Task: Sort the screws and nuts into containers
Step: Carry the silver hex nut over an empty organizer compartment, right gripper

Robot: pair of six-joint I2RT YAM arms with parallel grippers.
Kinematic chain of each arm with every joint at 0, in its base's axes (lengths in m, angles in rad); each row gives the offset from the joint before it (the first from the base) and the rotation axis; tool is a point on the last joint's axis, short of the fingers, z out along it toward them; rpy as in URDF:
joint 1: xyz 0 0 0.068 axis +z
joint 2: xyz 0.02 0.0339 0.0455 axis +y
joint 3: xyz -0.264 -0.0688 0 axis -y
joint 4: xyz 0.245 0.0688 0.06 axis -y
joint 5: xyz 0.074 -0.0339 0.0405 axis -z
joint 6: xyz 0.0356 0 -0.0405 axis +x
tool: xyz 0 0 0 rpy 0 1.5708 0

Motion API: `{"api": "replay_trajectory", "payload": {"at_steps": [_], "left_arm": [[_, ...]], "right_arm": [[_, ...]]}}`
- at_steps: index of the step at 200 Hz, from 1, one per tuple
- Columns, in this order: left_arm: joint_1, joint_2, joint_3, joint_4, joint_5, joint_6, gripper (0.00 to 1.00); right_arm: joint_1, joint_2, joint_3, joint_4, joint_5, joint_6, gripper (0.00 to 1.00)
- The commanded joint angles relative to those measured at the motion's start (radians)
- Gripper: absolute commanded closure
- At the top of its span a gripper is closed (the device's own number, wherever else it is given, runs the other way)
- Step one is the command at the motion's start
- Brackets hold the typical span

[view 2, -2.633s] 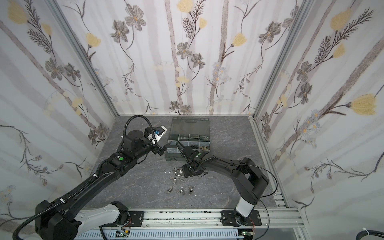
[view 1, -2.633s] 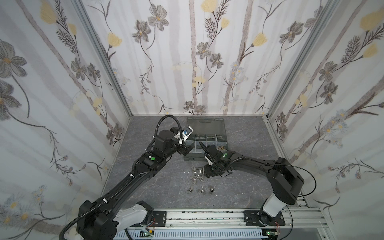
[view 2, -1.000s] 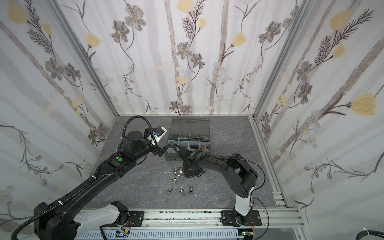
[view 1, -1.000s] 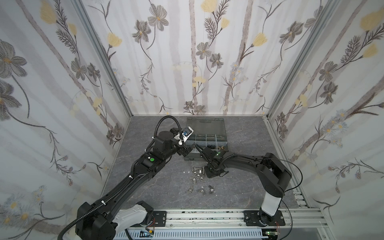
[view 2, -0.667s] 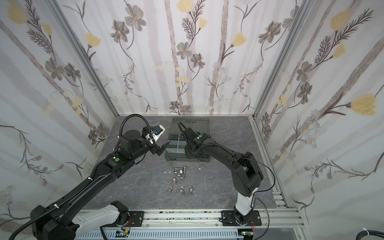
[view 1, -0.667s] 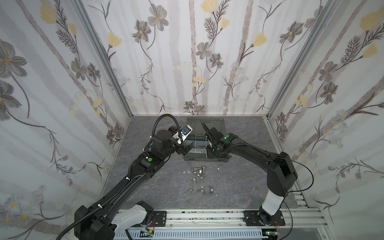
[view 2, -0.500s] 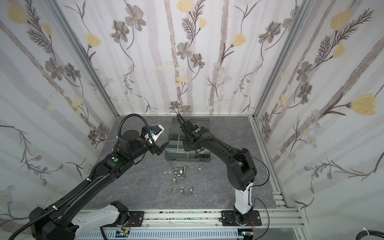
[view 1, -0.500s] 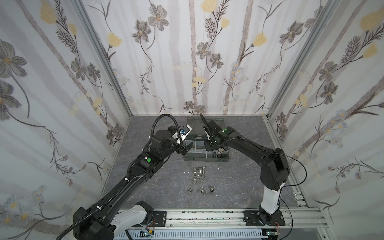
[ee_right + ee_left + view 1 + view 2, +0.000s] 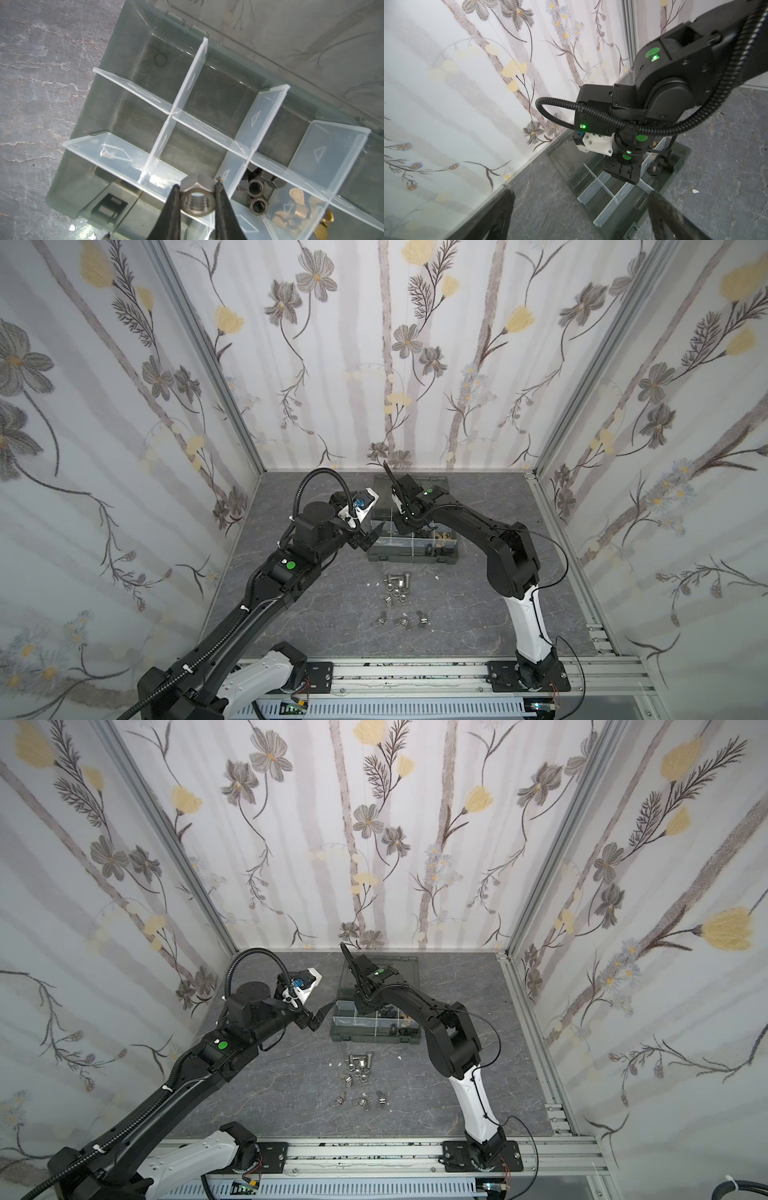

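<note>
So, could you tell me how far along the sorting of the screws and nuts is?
Partly done: black nuts and brass wing nuts lie in compartments of the organizer case. In hand: the right hand is clamped on a silver hex nut above the case. Left to sort: silver bolts, hex nuts and winged nuts loose on the table in front of it; the left hand is open and empty.
</note>
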Motion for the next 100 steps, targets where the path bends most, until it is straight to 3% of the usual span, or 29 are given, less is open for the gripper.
{"api": "replay_trajectory", "payload": {"at_steps": [1,53,100], "left_arm": [[0.000,-0.009,0.000,-0.007,0.016,-0.006,0.00],[0.000,-0.019,-0.002,-0.015,0.027,-0.003,0.00],[-0.001,-0.018,0.006,-0.032,0.060,-0.002,0.00]], "right_arm": [[0.001,0.025,0.018,0.001,-0.029,-0.036,0.85],[0.007,0.053,0.017,-0.033,-0.034,-0.051,0.73],[0.007,0.022,0.026,-0.033,-0.026,-0.054,0.56]]}}
